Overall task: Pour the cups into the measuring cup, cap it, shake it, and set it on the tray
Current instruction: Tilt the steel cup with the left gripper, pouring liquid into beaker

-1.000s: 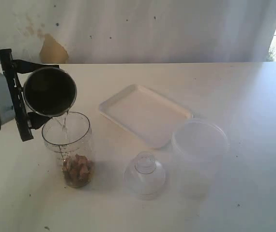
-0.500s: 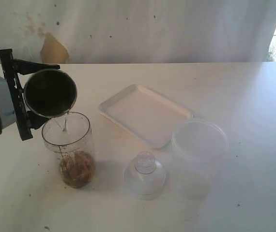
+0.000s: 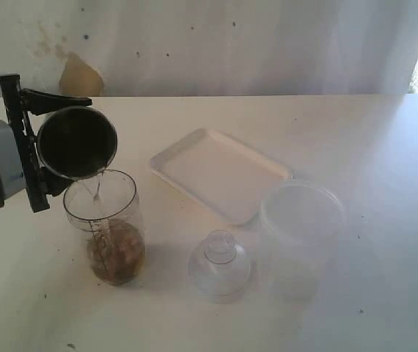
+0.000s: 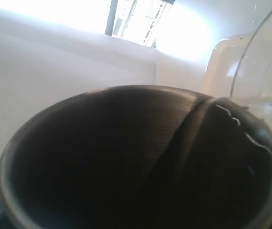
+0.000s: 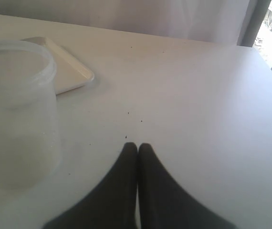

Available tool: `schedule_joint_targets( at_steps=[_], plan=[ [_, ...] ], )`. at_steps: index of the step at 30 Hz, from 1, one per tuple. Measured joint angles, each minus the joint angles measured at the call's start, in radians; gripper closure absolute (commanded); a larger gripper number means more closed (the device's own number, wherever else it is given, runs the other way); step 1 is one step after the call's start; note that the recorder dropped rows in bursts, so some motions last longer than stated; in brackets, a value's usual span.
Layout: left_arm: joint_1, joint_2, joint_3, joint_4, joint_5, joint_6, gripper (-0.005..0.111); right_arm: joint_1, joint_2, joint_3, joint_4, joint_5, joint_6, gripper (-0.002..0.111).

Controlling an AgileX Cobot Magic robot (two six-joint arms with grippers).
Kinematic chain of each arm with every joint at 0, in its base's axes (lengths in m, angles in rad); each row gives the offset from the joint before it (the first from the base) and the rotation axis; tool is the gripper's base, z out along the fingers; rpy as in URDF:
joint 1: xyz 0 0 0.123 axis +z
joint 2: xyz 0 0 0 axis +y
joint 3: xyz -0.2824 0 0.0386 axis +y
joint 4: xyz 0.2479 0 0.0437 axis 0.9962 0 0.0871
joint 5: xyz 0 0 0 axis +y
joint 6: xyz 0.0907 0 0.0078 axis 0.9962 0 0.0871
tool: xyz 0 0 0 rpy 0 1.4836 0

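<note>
A white worktop point(image 3: 356, 139) stands in front of a pale wall. On the left side of the exterior view, the left hand point(image 3: 51, 141) clamps a steel tumbler point(image 3: 81, 139) between its two black fingers, one above and one below the cup's body. The tumbler is tipped well over, with its dark open mouth facing the camera and its lip just above the rim of the measuring cup point(image 3: 110, 220). A thin stream of clear liquid point(image 3: 97, 187) falls from the lip into that cup.

The measuring cup stands upright on the worktop, directly under the tumbler. It is a clear cylinder with black marks up its side, and a brownish mix point(image 3: 117, 253) fills its lower part.

To the right of the measuring cup, a small clear domed cap point(image 3: 220, 265) sits on the worktop. Behind the cap lies the white tray point(image 3: 220, 172), flat and set at an angle. A wide frosted plastic tub point(image 3: 302, 235) stands just beside the tray's near right corner.

The left wrist view looks into the tumbler's dark inside, where liquid point(image 4: 231, 119) pools against the lowered lip.

The right wrist view shows the right hand point(image 5: 137, 157) well above bare worktop, its two dark fingers pressed together with nothing between them. The tub stands close by on its left, with a corner of the tray behind the tub.
</note>
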Motion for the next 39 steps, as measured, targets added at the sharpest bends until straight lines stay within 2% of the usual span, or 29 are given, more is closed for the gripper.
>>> schedule_joint_targets(
  at_steps=[31, 35, 39],
  plan=[
    [0.000, 0.000, 0.000, 0.000, -0.002, 0.049, 0.107, 0.000, 0.000, 0.000, 0.000, 0.000, 0.000, 0.108],
    [0.000, 0.000, 0.000, 0.000, -0.002, 0.029, 0.107, 0.000, 0.000, 0.000, 0.000, 0.000, 0.000, 0.108],
    [0.000, 0.000, 0.000, 0.000, -0.002, -0.068, 0.107, 0.000, 0.000, 0.000, 0.000, 0.000, 0.000, 0.108]
  ],
)
